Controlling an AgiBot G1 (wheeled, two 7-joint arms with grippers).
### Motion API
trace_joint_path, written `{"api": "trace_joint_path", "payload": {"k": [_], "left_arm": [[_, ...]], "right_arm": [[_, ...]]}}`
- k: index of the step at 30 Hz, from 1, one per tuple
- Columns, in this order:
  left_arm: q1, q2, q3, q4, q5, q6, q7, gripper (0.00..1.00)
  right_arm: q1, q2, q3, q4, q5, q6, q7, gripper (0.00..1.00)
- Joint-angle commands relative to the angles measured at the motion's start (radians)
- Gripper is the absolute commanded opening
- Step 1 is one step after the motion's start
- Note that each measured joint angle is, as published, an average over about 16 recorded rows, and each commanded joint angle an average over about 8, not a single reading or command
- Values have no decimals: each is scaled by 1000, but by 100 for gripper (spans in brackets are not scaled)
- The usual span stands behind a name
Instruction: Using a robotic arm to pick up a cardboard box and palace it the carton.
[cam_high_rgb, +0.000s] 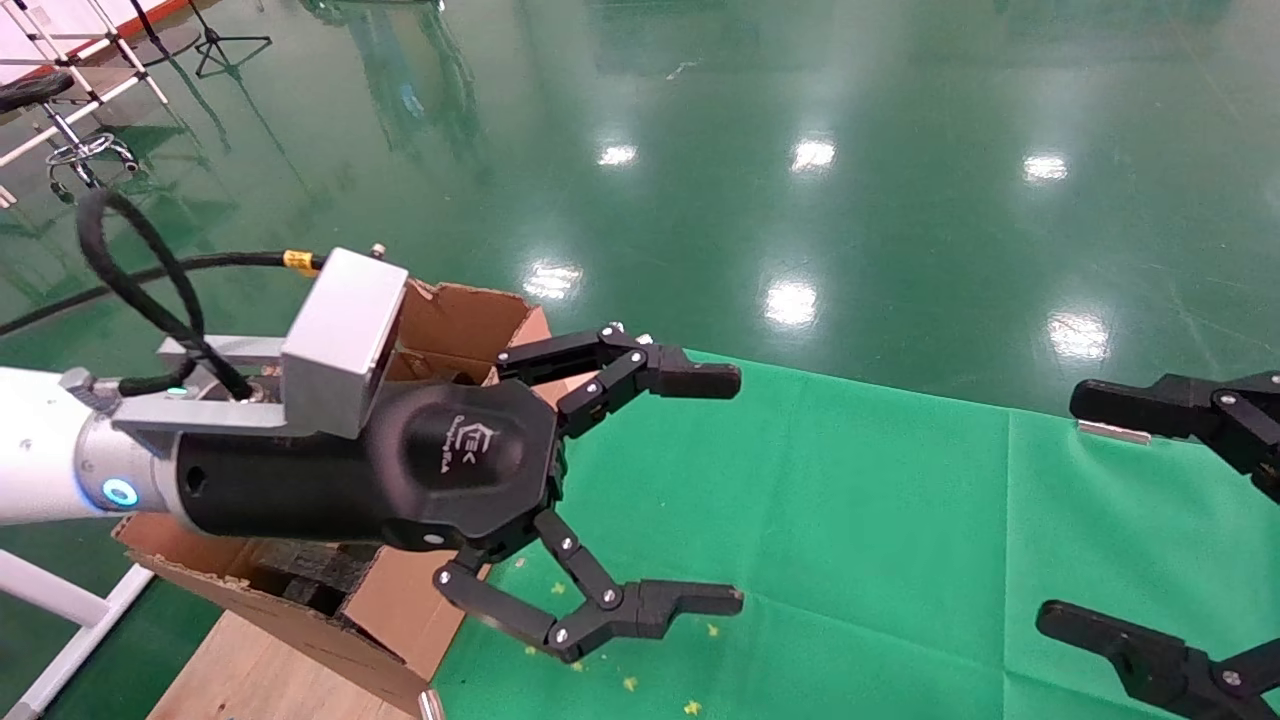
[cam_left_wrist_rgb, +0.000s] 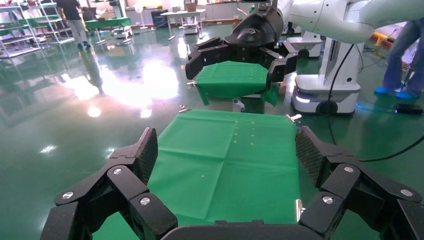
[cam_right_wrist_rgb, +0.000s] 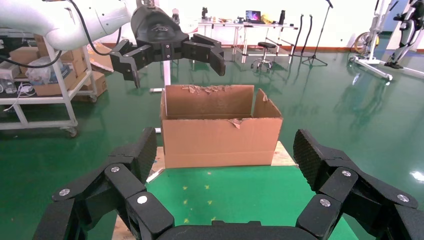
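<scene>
My left pincer (cam_high_rgb: 735, 490) hangs spread wide and empty above the desk's (cam_high_rgb: 900, 520) left edge, just beside the carton (cam_high_rgb: 455, 320). My right pincer (cam_high_rgb: 1060, 510), equally agape, waits at the right edge. I can't find the cardboard box anywhere (nothing lies on the green cloth), so its bearing and long axis stay unknown.

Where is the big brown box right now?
The carton sits on the robot's left in the head view, at the green cloth's edge, partly hidden under the open left claw.
</scene>
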Motion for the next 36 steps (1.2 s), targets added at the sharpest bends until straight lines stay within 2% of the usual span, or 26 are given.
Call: {"api": "trace_joint_path", "payload": {"k": [1, 36], "left_arm": [[-3, 0, 2, 2, 4, -1, -1, 100], [-11, 0, 9, 9, 16, -5, -5, 100]], "right_arm": [[0, 0, 0, 0, 0, 0, 0, 100], [0, 0, 0, 0, 0, 0, 0, 100]]}}
